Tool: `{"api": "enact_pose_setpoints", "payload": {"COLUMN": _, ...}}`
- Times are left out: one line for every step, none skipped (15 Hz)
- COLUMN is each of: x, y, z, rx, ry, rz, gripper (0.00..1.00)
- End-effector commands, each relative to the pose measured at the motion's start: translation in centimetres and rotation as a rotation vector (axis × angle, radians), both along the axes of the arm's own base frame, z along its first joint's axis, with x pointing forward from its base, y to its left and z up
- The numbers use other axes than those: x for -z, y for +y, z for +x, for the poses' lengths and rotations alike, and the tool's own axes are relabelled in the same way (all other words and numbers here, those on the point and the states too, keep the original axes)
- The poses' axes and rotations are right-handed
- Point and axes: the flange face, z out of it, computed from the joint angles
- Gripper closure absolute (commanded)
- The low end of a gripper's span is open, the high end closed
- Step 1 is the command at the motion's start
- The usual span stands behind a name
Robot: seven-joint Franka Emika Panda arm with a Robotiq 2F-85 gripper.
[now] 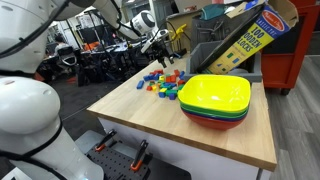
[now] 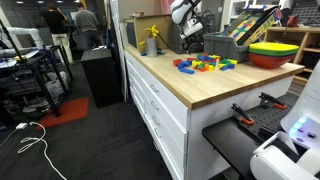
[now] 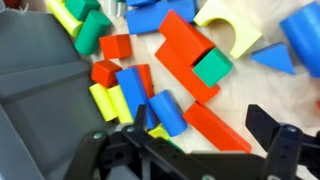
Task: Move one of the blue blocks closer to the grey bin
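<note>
A pile of coloured blocks (image 1: 165, 83) lies on the wooden table, also seen in an exterior view (image 2: 205, 65). The grey bin (image 1: 215, 55) stands just behind the pile, holding a tilted blocks box; it also shows in an exterior view (image 2: 225, 47) and at the left of the wrist view (image 3: 35, 100). My gripper (image 3: 205, 130) is open and empty, hovering above the pile's bin side (image 1: 155, 45) (image 2: 190, 35). In the wrist view, a blue cylinder (image 3: 168, 112) lies by my left finger, next to a blue flat block (image 3: 130, 85). An orange bar (image 3: 215, 128) lies between the fingers.
Stacked yellow, green and red square bowls (image 1: 215, 100) sit at the near table end, also visible in an exterior view (image 2: 275, 50). A green block on an orange bar (image 3: 212, 67), a yellow arch (image 3: 235, 30) and more blue pieces (image 3: 300, 35) lie farther out. A yellow object (image 2: 152, 40) stands at the back.
</note>
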Motion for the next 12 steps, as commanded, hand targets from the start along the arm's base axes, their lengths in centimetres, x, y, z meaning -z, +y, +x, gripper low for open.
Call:
{"api": "enact_pose_setpoints", "payload": {"x": -2.3, "y": 1.1, "z": -1.8, "rx": -0.01, "ry": 0.021, "rz": 0.147, "gripper": 0.0}}
{"api": "enact_pose_setpoints", "payload": {"x": -2.7, "y": 1.5, "z": -2.1, "rx": -0.018, "ry": 0.021, "rz": 0.182, "gripper": 0.0}}
{"api": "enact_pose_setpoints", "payload": {"x": -2.9, "y": 1.8, "z": -2.4, "rx": -0.023, "ry": 0.024, "rz": 0.207, "gripper": 0.0}}
{"api": "enact_pose_setpoints", "payload": {"x": -3.3, "y": 2.2, "z": -2.8, "rx": -0.034, "ry": 0.021, "rz": 0.241, "gripper": 0.0}}
{"api": "enact_pose_setpoints", "payload": {"x": -3.6, "y": 2.5, "z": -3.1, "rx": -0.05, "ry": 0.018, "rz": 0.271, "gripper": 0.0}}
{"api": "enact_pose_setpoints", "payload": {"x": -4.0, "y": 3.0, "z": -3.6, "rx": -0.092, "ry": 0.004, "rz": 0.307, "gripper": 0.0}}
{"api": "enact_pose_setpoints", "payload": {"x": -4.3, "y": 3.4, "z": -3.9, "rx": -0.12, "ry": -0.001, "rz": 0.331, "gripper": 0.0}}
{"api": "enact_pose_setpoints", "payload": {"x": -4.7, "y": 3.6, "z": -4.4, "rx": -0.157, "ry": -0.011, "rz": 0.354, "gripper": 0.0}}
{"api": "enact_pose_setpoints", "payload": {"x": -5.0, "y": 3.8, "z": -4.9, "rx": -0.189, "ry": -0.019, "rz": 0.372, "gripper": 0.0}}
{"api": "enact_pose_setpoints", "payload": {"x": -5.4, "y": 4.0, "z": -5.6, "rx": -0.236, "ry": -0.029, "rz": 0.392, "gripper": 0.0}}
{"api": "enact_pose_setpoints", "payload": {"x": -5.7, "y": 4.1, "z": -6.1, "rx": -0.274, "ry": -0.032, "rz": 0.407, "gripper": 0.0}}
{"api": "enact_pose_setpoints", "payload": {"x": -5.9, "y": 4.1, "z": -6.8, "rx": -0.314, "ry": -0.026, "rz": 0.415, "gripper": 0.0}}
